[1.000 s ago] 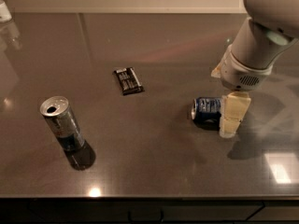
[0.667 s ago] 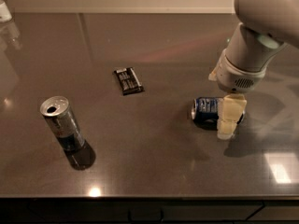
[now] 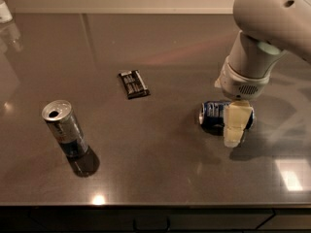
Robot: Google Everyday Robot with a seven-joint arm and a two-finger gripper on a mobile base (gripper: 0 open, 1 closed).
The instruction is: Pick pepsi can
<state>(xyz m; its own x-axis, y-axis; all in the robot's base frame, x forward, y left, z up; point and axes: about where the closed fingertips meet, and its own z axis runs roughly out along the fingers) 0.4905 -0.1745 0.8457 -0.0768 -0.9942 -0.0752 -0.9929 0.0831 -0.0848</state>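
Observation:
The pepsi can (image 3: 213, 114) is short and dark blue with white print. It lies on its side on the dark table (image 3: 160, 174), right of centre. My gripper (image 3: 236, 129) hangs from the white arm (image 3: 252, 62) and is down over the can, just right of its middle. Its pale tip covers the right part of the can and reaches the table surface. The rest of the gripper is hidden behind the wrist and the can.
A taller slim silver can (image 3: 64, 129) stands upright at the front left. A small flat black packet (image 3: 132, 83) lies in the middle. A pale object (image 3: 4, 9) sits at the far left corner. The table's front edge runs along the bottom.
The arm has swung a little to the left and lower over the can. The gripper has moved from the can's right end towards its middle. The can has not moved.

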